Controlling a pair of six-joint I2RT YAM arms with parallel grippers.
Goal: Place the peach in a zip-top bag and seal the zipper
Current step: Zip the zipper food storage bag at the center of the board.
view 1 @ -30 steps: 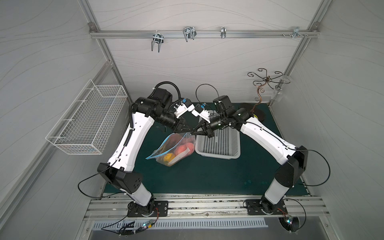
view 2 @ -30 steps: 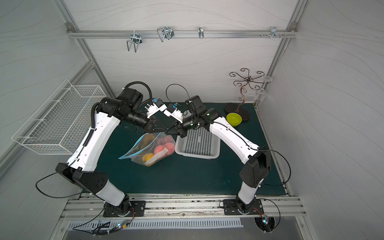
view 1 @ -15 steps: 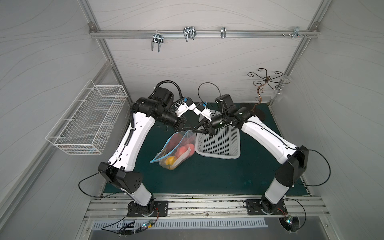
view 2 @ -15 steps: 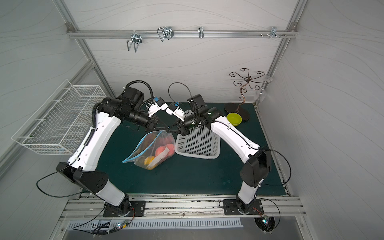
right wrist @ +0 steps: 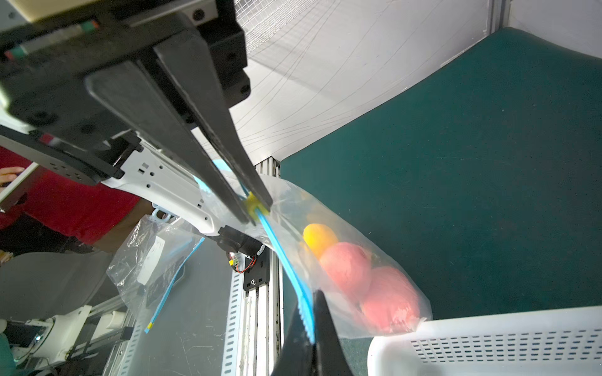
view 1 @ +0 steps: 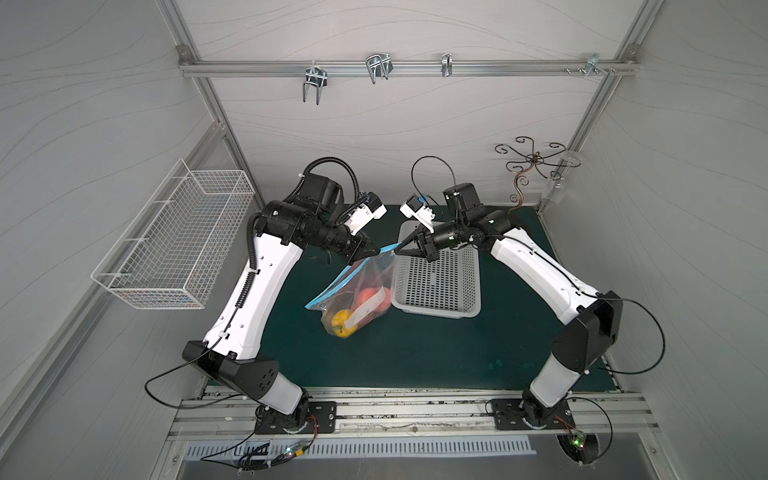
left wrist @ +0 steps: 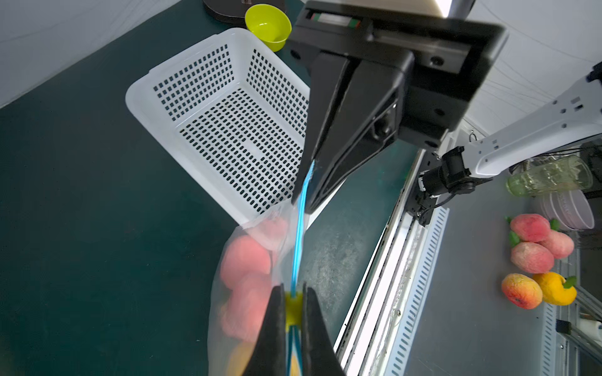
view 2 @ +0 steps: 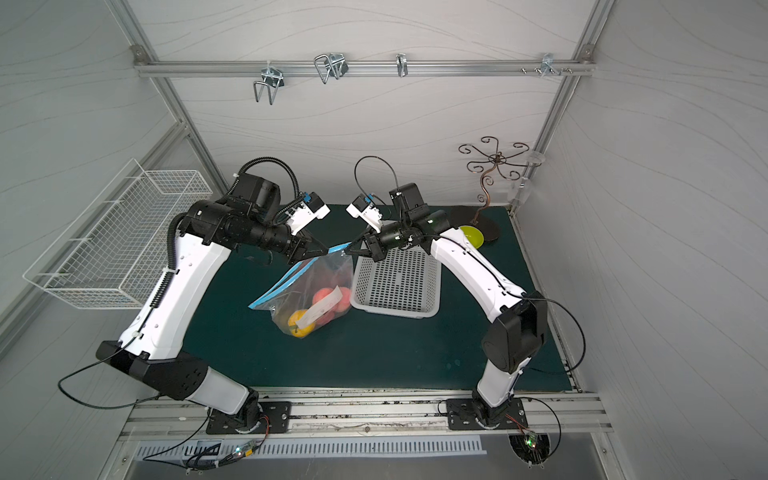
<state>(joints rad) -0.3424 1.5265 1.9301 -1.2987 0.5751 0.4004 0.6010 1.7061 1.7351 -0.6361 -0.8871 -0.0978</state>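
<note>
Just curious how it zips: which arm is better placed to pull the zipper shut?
Left, probably: the left gripper is shut on the yellow slider, while the right gripper only pins the end of the zipper.

No writing, brand, number or sign can be read in any view. The white label (view 2: 320, 306) on the zip-top bag (view 2: 307, 275) shows in both top views, but any print on it is too small to make out.
</note>
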